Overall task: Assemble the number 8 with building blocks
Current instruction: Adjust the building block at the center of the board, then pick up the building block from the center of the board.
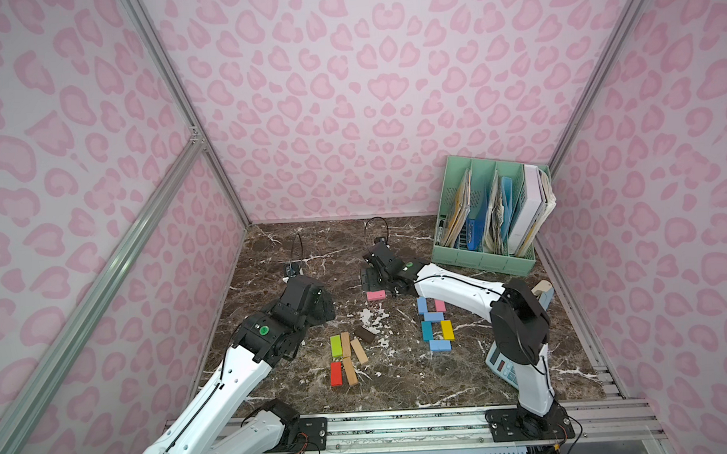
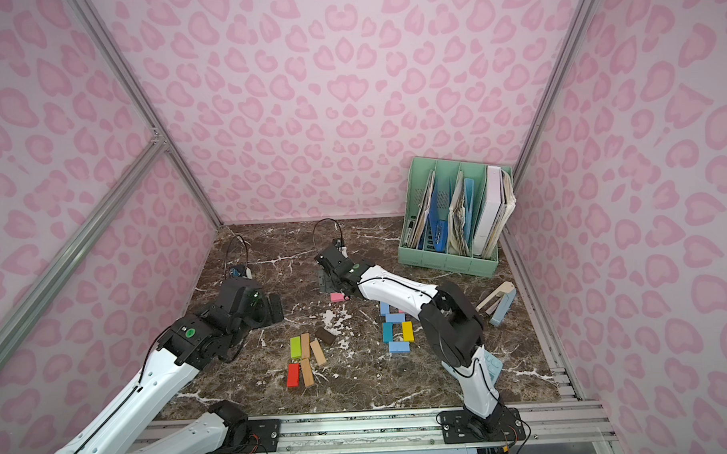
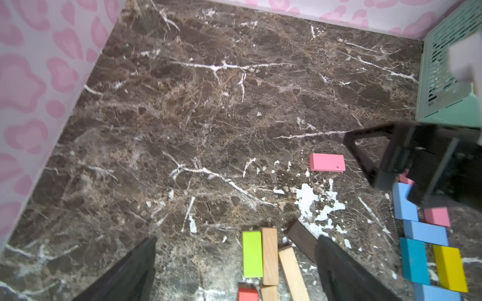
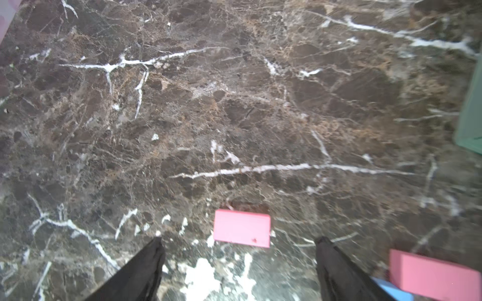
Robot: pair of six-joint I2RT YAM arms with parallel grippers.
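— Where is the pink block (image 4: 242,232) from your right hand (image 4: 240,238)?
— Just ahead of this open hand, centred, its long axis across the gap. Your left hand (image 3: 237,238), also open, is well apart.

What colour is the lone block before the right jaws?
The lone block is pink; the right wrist view shows it best.

Pink leopard-print walls (image 1: 348,91), brown white-veined marble table (image 1: 312,246), mint file rack (image 1: 479,261), pink block (image 1: 376,295), yellow block (image 1: 447,330)
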